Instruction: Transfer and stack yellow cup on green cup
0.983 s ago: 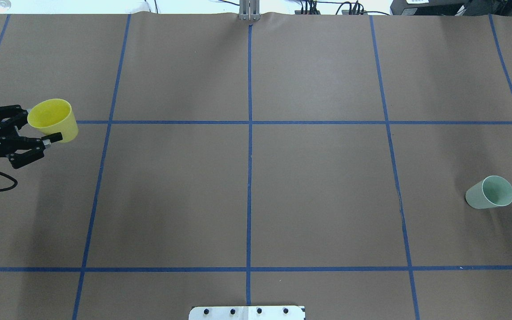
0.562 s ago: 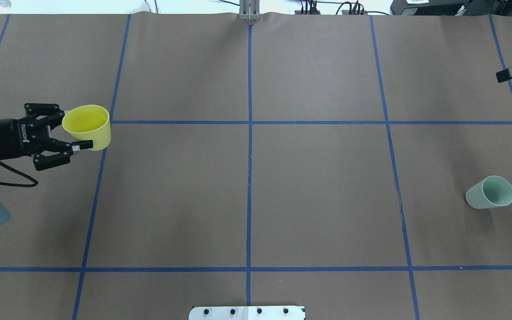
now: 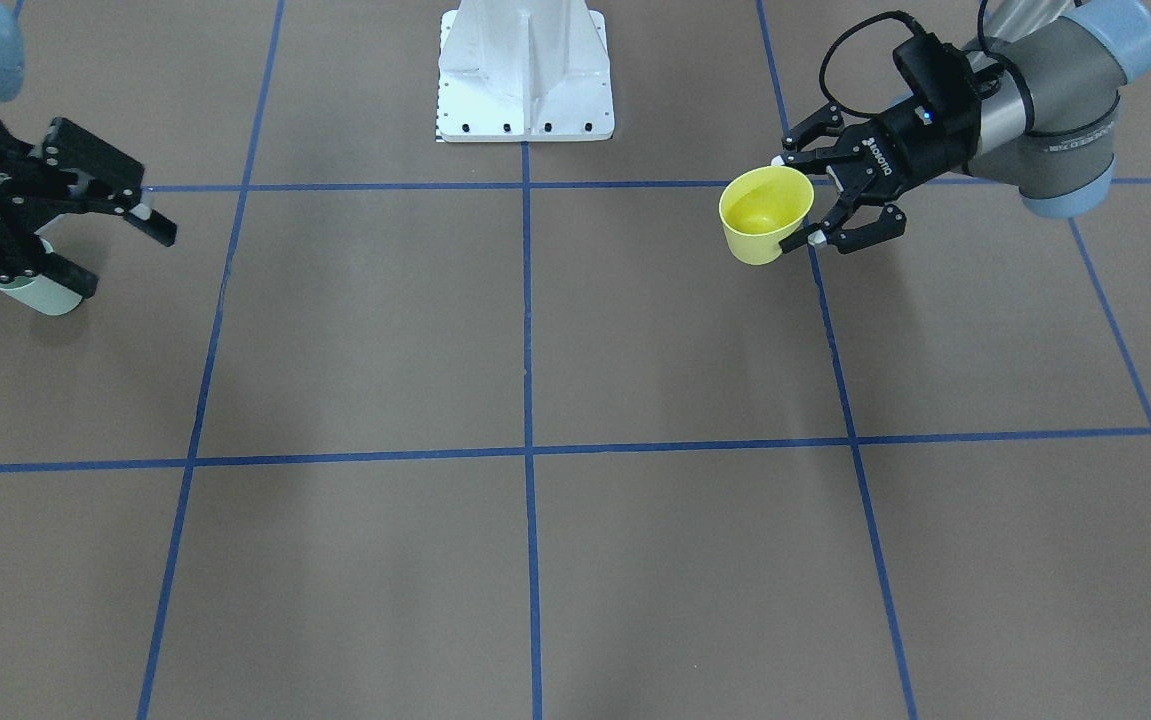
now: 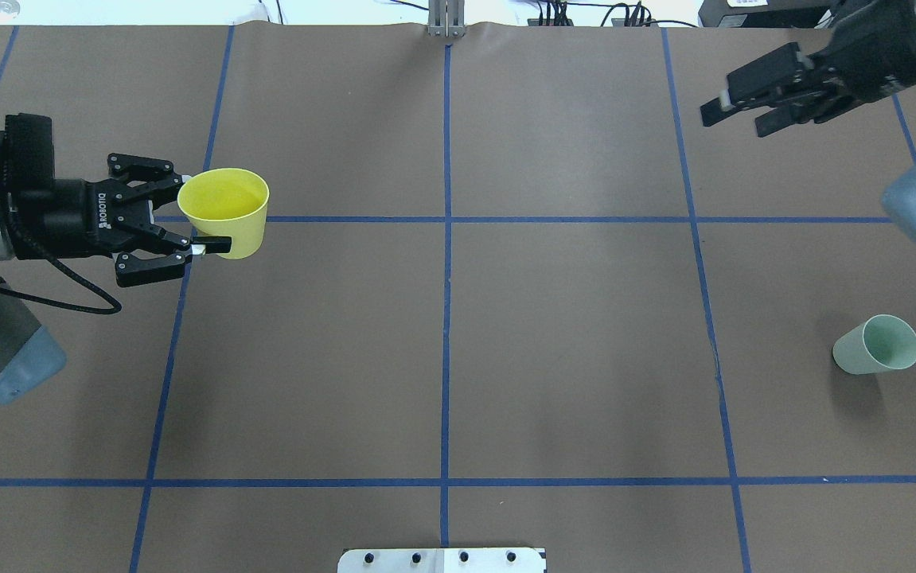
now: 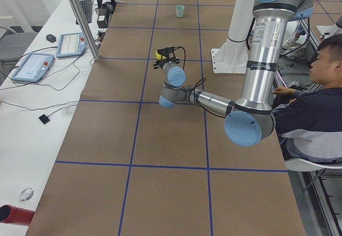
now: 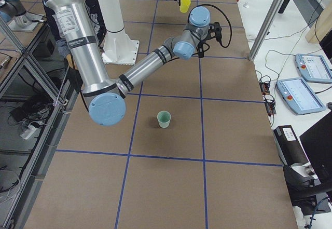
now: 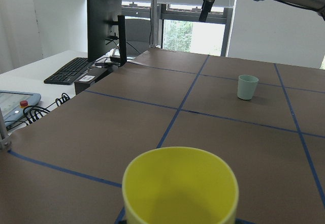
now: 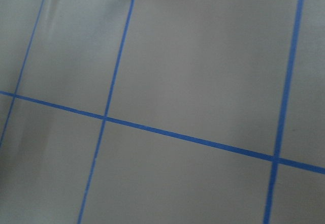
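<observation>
- My left jaws are clamped around the yellow cup, one finger on each side of its wall, close under the rim.
- The yellow cup sits upright in that grip, mouth up, well apart from the green cup, toward the other end of the tabletop.
- The green cup stands upright on the tabletop.
- My right jaws are spread apart and hold nothing. They hang in the air near the green cup, on the side of it away from my base.

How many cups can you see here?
2. The yellow cup is held in the robot's left hand, on its left side. The green cup stands alone on the table, far over on the right. No others show.
</observation>
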Controlling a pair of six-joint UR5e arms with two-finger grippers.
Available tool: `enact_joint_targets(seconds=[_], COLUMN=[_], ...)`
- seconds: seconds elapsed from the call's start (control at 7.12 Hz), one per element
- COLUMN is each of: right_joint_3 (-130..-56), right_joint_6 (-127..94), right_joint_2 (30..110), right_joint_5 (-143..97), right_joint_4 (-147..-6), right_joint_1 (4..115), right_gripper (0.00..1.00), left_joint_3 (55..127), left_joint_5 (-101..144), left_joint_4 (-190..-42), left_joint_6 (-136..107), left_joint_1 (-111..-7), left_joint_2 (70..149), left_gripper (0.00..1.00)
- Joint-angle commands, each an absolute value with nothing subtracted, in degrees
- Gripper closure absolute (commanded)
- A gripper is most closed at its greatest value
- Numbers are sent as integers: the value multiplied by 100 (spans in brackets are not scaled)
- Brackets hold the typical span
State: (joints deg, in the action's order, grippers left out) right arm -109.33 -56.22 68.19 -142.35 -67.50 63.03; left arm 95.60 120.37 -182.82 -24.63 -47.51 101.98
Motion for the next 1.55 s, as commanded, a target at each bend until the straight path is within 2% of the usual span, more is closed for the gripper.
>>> enact_joint_targets(seconds=[0.0,0.42,0.98,1.12,1.4], right_joint_3=[-10960,-10960,-10733,-10401,-10257], right_joint_6=[-6904,-7137,-7163,-7163,-7163], right_joint_2=[6050,4767,3904,3641,3603], right_joint_5=[-13250,-12774,-12595,-12534,-12254], right_joint_4=[-6829,-8486,-9526,-9545,-9536], right_joint_1=[5182,4293,3719,3639,3464], right_gripper=[0,0,0,0,0], left_joint_3=[9554,9554,9554,9554,9571], left_joint_5=[12015,11787,10725,10470,10345], left_joint_4=[-18184,-18185,-18176,-18176,-18176], left_joint_6=[-2400,-2365,-1318,-1223,-1160], left_joint_1=[-4702,-4562,-3756,-3466,-3340], left_joint_2=[10222,10230,10283,10318,10397], left_gripper=[100,100,100,94,85])
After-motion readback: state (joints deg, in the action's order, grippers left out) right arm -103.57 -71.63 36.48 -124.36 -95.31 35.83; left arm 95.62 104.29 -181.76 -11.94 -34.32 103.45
